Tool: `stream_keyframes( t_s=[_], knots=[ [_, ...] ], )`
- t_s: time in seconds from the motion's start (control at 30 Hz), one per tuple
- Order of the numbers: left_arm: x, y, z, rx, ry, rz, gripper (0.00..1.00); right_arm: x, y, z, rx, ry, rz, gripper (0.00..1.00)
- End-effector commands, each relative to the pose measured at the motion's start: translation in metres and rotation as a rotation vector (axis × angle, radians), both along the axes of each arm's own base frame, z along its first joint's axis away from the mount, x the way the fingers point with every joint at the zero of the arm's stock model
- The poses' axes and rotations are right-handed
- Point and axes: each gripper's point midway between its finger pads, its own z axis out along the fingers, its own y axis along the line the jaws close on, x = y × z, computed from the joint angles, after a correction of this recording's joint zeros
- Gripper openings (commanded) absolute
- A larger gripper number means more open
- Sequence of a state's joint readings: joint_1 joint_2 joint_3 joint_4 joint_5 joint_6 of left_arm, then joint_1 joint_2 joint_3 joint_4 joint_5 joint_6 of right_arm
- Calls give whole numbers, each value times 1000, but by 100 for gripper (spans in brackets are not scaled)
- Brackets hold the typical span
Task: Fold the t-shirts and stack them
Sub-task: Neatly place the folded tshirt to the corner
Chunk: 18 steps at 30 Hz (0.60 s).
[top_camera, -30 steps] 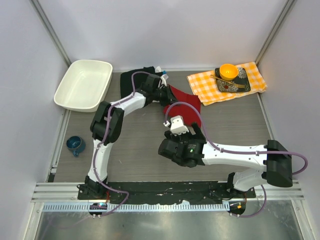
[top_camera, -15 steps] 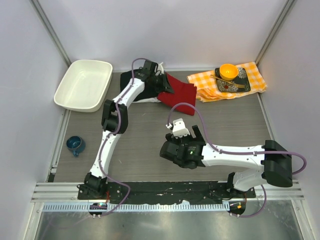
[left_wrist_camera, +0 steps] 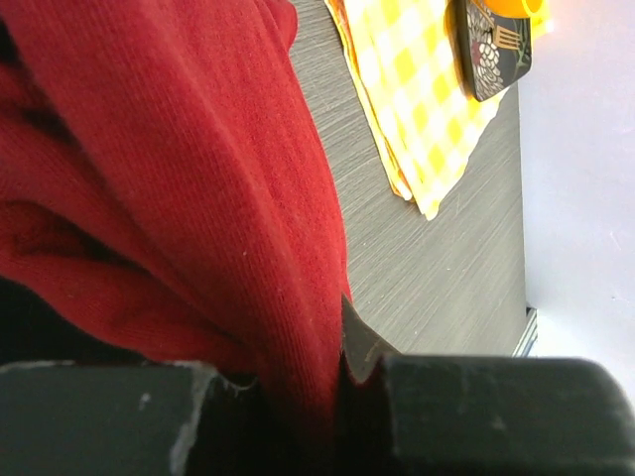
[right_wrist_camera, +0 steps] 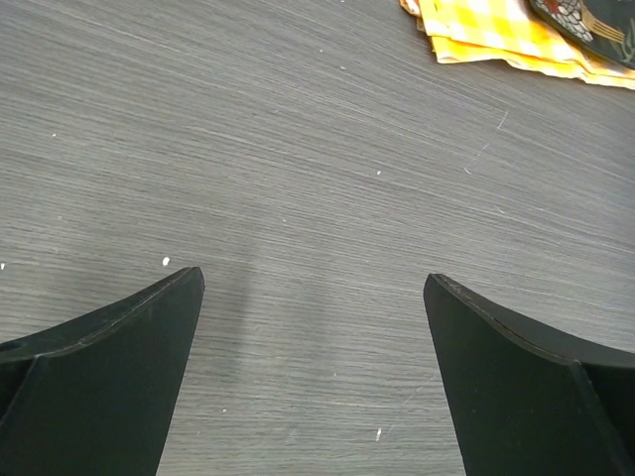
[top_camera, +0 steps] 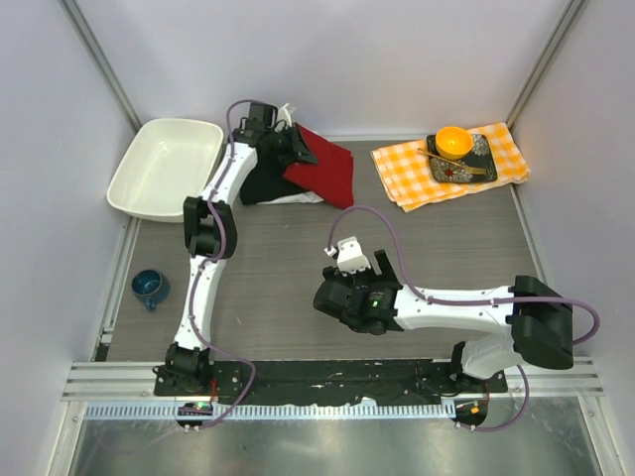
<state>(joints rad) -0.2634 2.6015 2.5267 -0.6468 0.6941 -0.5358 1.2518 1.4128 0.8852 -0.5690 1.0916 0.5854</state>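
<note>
The left gripper (top_camera: 296,149) pinches the red t-shirt (top_camera: 325,171) at its left edge, the shirt trailing toward the checked cloth (top_camera: 399,171). The right gripper (right_wrist_camera: 313,327) is spread wide, well apart from that cloth.

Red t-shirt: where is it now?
Top view, far left-centre: the red t-shirt lies over the black shirt, pinched by the left end effector, left of the checked cloth.

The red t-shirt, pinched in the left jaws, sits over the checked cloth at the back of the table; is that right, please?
Not quite: the red t-shirt, pinched in the left jaws, sits over the folded black t-shirt, not the checked cloth, as the top external view shows.
</note>
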Motion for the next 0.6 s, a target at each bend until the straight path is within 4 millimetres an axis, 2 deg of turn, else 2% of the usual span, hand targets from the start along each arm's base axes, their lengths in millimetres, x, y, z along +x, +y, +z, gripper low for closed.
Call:
stream_keyframes(
  t_s=[0.0, 0.13, 0.37, 0.43, 0.57],
  knots=[
    [-5, 5, 81, -72, -148, -47, 0, 4, 11, -2, 55, -10, -1, 100],
    [-2, 16, 98, -90, -174, -29, 0, 4, 17, -6, 50, 3, 9, 100],
    [5, 47, 121, -118, -198, 7, 0, 3, 18, -11, 42, 17, 16, 100],
    [1, 48, 137, -136, -226, -1, 0, 3, 20, -15, 33, 23, 17, 100],
    [-2, 54, 155, -151, -256, 0, 0, 2, 23, -21, 30, 41, 22, 100]
  ],
)
